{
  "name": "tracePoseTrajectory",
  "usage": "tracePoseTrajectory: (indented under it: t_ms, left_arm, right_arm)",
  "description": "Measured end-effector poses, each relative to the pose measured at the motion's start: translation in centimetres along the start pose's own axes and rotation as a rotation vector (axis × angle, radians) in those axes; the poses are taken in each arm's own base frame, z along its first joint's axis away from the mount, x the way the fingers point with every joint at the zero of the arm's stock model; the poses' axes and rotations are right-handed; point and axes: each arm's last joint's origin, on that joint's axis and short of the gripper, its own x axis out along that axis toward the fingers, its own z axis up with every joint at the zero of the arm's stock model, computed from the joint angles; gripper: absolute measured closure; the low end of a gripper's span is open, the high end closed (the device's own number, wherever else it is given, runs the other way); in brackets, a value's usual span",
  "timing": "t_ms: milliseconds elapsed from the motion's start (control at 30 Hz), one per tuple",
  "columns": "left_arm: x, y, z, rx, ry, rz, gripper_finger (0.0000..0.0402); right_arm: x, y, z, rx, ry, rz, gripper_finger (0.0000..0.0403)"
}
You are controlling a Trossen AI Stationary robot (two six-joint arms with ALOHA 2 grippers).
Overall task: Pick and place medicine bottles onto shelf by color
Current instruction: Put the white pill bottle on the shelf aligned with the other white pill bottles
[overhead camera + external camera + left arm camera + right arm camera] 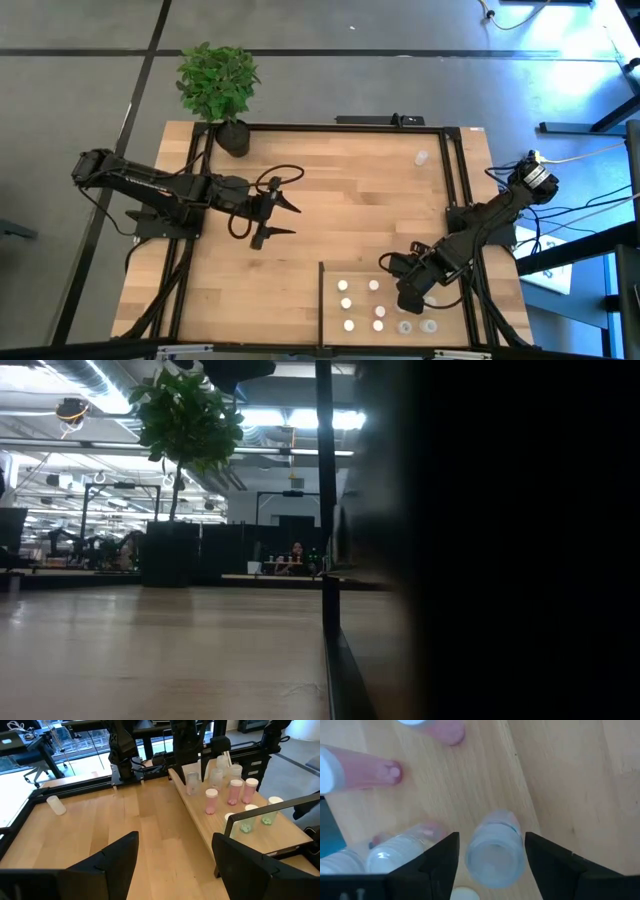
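Right gripper (490, 857) hangs over the shelf (330, 300), jaws apart, straddling a clear bottle (495, 851) standing there without pinching it. Bottle looks light, smooth, tippy: grip mid-body. Left gripper (283, 218) open, idle mid-table.

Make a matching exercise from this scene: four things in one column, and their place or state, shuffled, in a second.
Things:
1. left gripper
2. right gripper
3. potted plant
4. lone clear bottle

Place or state:
A. standing on the table near its far right corner, away from the shelf
B. at the table's far left corner
C. open, waiting over the middle of the table
D. over the shelf, fingers either side of a clear bottle

Pairs: 1-C, 2-D, 3-B, 4-A
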Motion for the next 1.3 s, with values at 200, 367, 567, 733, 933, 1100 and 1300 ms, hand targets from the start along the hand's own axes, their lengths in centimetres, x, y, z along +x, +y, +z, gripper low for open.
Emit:
tracePoseTrajectory:
  t_ms: [200,367,567,733,933,1100,1300]
  left_arm:
    - [0.0,0.0,0.0,0.0,0.0,0.0,0.0155]
    - [0.0,0.0,0.0,0.0,0.0,0.0,0.0155]
    - [0.0,0.0,0.0,0.0,0.0,0.0,0.0155]
    - [0.0,0.0,0.0,0.0,0.0,0.0,0.0155]
    - [0.0,0.0,0.0,0.0,0.0,0.0,0.0155]
    - [0.0,0.0,0.0,0.0,0.0,0.0,0.0155]
    - [0.0,0.0,0.0,0.0,0.0,0.0,0.0155]
  right_arm:
    - [0.0,0.0,0.0,0.012,0.001,0.004,0.0175]
    - [-0.4,0.0,0.0,0.011,0.001,0.004,0.0175]
    - [-1.6,0.2,0.2,0.009,0.013,-0.019,0.0175]
    - [-2.9,0.5,0.4,0.006,0.021,-0.043,0.0175]
    - [-4.7,0.9,0.8,0.002,0.004,-0.059,0.0175]
    - [-6.1,1.0,1.5,-0.038,-0.107,-0.123,0.0175]
    - [-8.3,-0.3,2.3,-0.13,-0.26,-0.33,0.0175]
